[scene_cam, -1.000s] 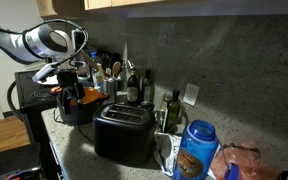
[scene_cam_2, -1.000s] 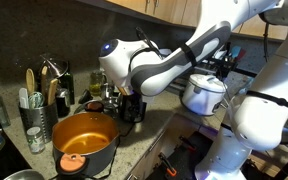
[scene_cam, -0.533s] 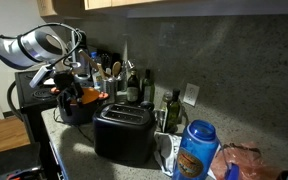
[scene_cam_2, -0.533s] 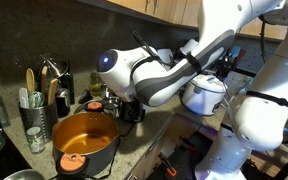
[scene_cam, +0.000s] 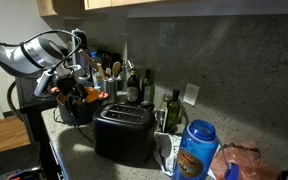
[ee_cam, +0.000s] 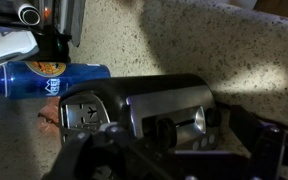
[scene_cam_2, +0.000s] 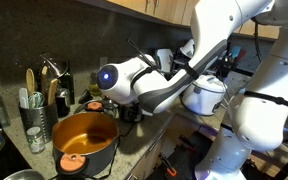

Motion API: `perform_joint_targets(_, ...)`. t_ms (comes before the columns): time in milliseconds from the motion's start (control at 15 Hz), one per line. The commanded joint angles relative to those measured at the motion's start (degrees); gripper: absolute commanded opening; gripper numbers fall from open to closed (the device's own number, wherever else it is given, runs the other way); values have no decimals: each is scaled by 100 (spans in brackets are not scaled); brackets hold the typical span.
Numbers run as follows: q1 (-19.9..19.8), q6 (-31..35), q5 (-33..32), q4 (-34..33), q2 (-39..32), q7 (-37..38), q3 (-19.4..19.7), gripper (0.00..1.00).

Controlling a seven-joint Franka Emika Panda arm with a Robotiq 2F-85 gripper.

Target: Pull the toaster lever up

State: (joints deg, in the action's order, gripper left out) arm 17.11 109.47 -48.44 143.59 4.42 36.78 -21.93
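Note:
The black two-slot toaster (scene_cam: 124, 135) stands on the speckled counter, in front of the bottles. In the wrist view its end face (ee_cam: 154, 105) fills the middle, with the round lever knob (ee_cam: 165, 131) at one end of its bright slot. My gripper (ee_cam: 174, 160) is open; its dark fingers frame the bottom of the wrist view on either side of the knob without touching it. In an exterior view the gripper (scene_cam: 70, 96) hangs off the toaster's end, beside the pot. In the exterior view from the pot side my arm (scene_cam_2: 134, 85) hides the toaster.
A dark pot with orange inside (scene_cam_2: 84, 138) stands by the gripper (scene_cam: 80, 106). A blue water bottle (scene_cam: 196, 148) is beyond the toaster's far end (ee_cam: 52, 78). Bottles (scene_cam: 134, 88) and utensils line the wall. A white cooker (scene_cam_2: 204, 95) stands behind the arm.
My arm has turned the gripper and moved it slightly sideways. The gripper has stayed at about the same height. The toaster has not moved.

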Motion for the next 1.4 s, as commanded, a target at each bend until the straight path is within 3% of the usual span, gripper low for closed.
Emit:
perform_joint_targets(0,71,-42,-334,-14,-163,320,43,100)
perform_joint_targets(667,94,-57,-500,-25,-299,367,68,100)
perform_joint_targets(733,95,-51,-507,-25,-300,367,69,92)
perform_joint_targets(800,94,-32,-521,-20,-299,375,71,73)
perform_joint_targets(1333,94,25,-662,-12,-297,440,78,12)
